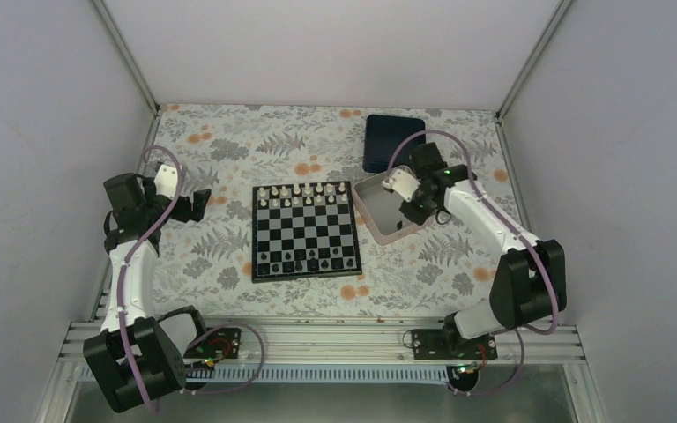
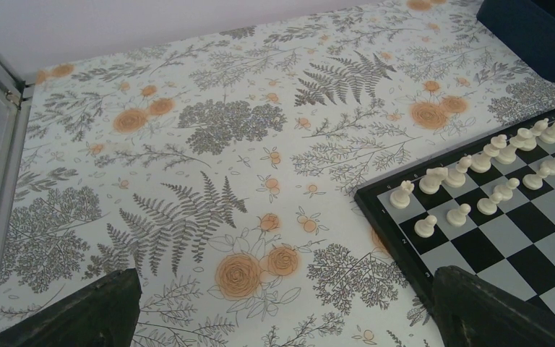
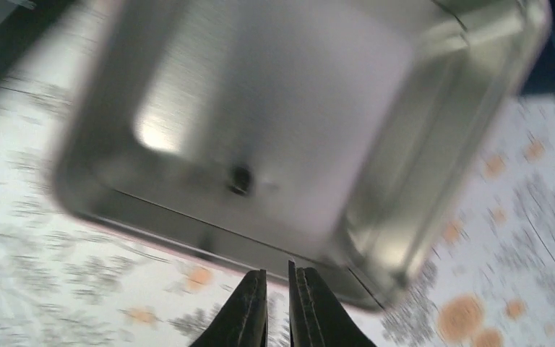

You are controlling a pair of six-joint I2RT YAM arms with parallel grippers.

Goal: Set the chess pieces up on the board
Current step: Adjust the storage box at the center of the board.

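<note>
Right tool [image 3: 277, 278] pinched together above silver tray [image 3: 433, 123] holding one black piece [image 3: 241, 178]; left tool [image 2: 283, 275] spread apart beside board [image 2: 477, 249].

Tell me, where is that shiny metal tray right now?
In the top view the silver tray lies right of the chessboard, just nearer the arms than the dark blue tray, beneath the right gripper.
</note>
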